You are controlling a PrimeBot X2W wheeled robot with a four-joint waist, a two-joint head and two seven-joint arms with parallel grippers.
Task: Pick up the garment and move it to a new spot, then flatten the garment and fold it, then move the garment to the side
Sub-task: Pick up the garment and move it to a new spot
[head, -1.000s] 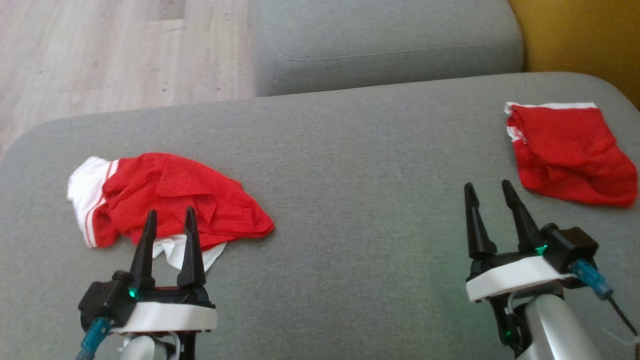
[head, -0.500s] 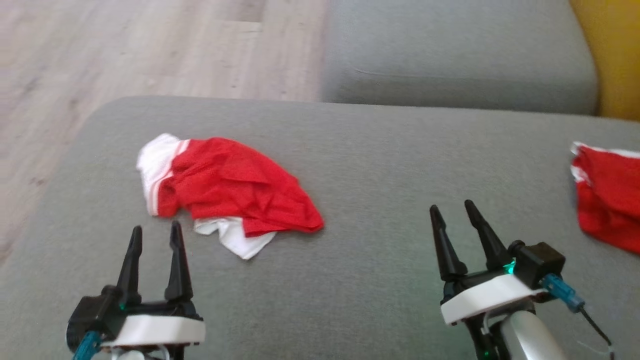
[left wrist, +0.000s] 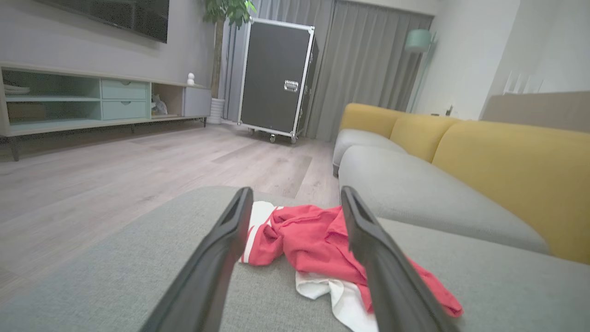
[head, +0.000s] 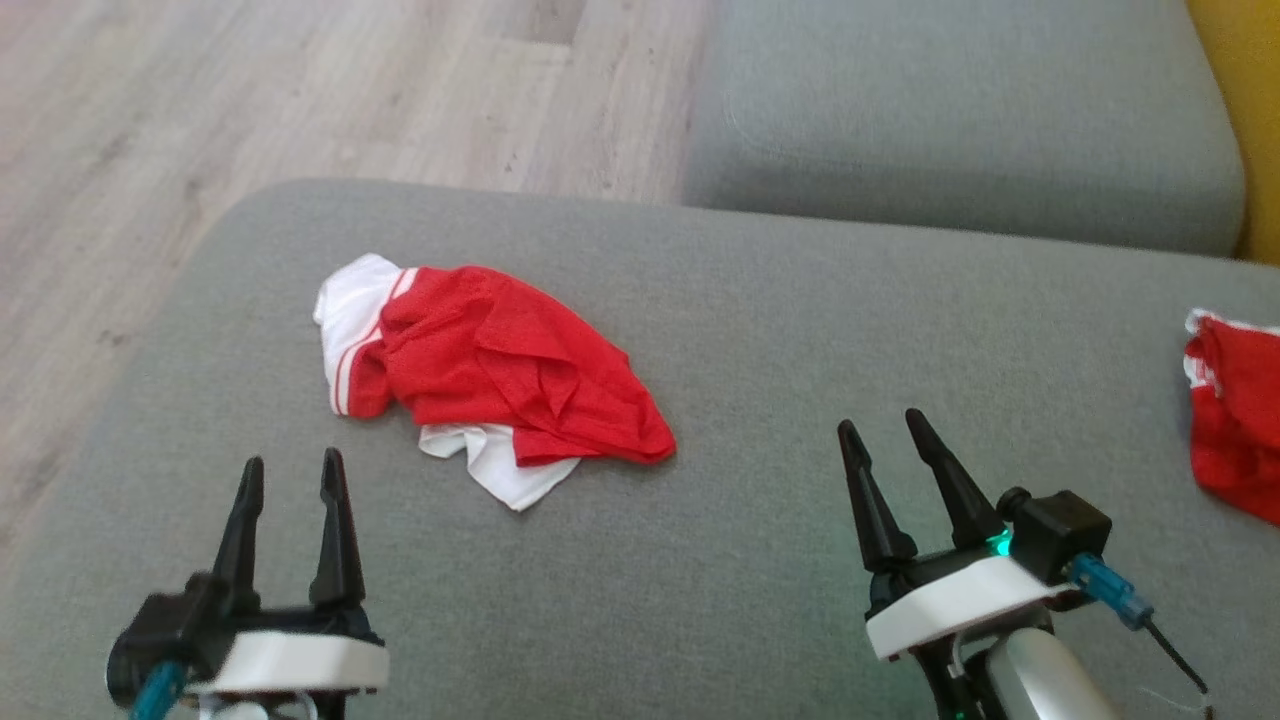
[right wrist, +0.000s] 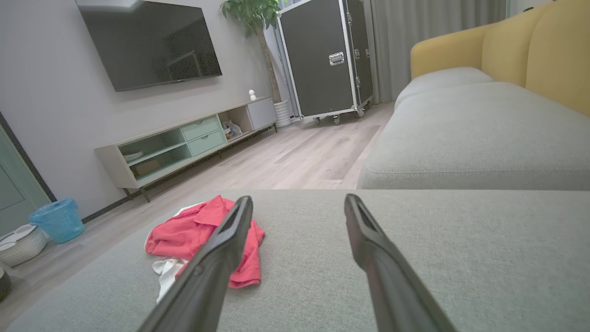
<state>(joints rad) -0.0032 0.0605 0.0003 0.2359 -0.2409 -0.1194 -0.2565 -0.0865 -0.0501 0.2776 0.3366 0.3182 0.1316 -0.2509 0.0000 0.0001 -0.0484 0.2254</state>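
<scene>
My left claw [head: 291,458] and my right claw [head: 880,420] are both spread wide and hold nothing, and the crumpled red and white garment [head: 490,375] lies on the grey cushion [head: 780,330], a little past my left claw.

I saw the garment [head: 500,370] as thin red mesh cloth. The sofa cushion [head: 800,350] wore matt grey weave, and the floor [head: 200,100] looked like pale wood.

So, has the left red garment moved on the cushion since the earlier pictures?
No. The garment keeps its shape and its place near the left end of the grey cushion; the whole view shifted instead.
</scene>
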